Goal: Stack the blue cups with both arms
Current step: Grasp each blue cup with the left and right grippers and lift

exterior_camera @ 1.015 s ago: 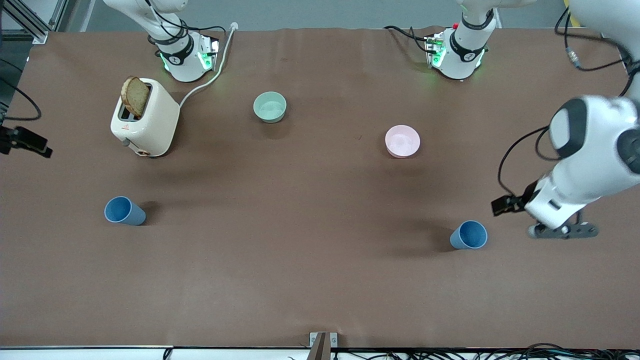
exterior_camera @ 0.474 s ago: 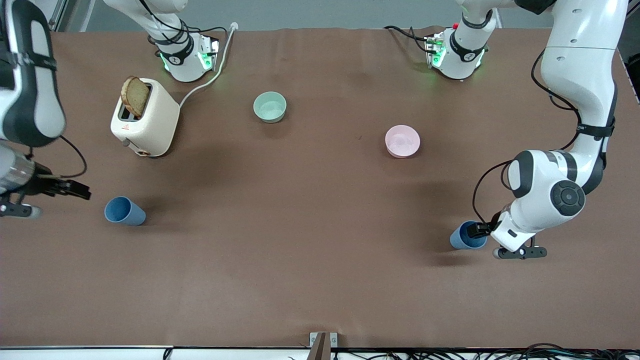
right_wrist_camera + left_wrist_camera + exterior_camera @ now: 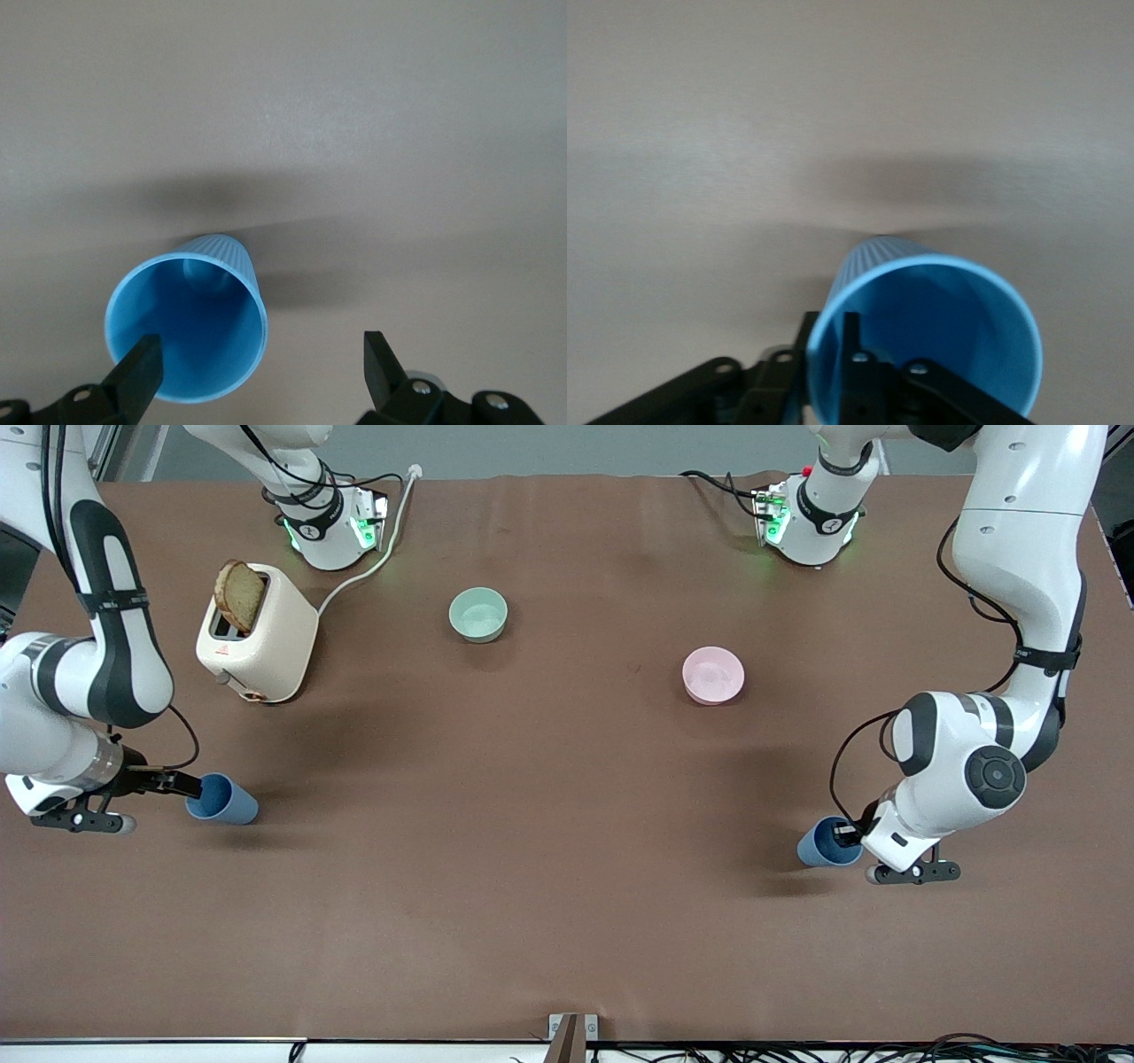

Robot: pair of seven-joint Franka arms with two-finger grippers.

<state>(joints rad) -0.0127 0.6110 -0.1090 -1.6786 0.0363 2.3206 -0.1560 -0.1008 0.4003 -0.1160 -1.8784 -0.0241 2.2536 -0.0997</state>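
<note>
A brown table (image 3: 567, 921) carries two matte blue cups, both standing upright, mouths open, tapering toward the base with fine vertical ribs on the outer wall. One blue cup (image 3: 831, 842) (image 3: 926, 341) stands near the left arm's end of the table, toward the edge nearest the front camera. The left hand (image 3: 852, 836) (image 3: 873, 390) is down at this cup's rim; in the left wrist view one finger (image 3: 852, 367) reaches inside the mouth and the other (image 3: 780, 381) sits just outside the wall, spread narrowly, straddling the rim.

The other blue cup (image 3: 221, 799) (image 3: 188, 328) stands near the right arm's end of the table, about as near the front edge as the first. The right hand (image 3: 182, 784) (image 3: 257, 363) is above its rim, fingers spread wide: one fingertip (image 3: 140, 363) lies over the cup's rim, the other (image 3: 379, 359) stands well clear beside it.

Toward the bases' edge sit a pink bowl (image 3: 713, 675), a pale green bowl (image 3: 478, 615), and a cream toaster (image 3: 257, 638) with a slice of bread (image 3: 239, 595) sticking up from its slot.
</note>
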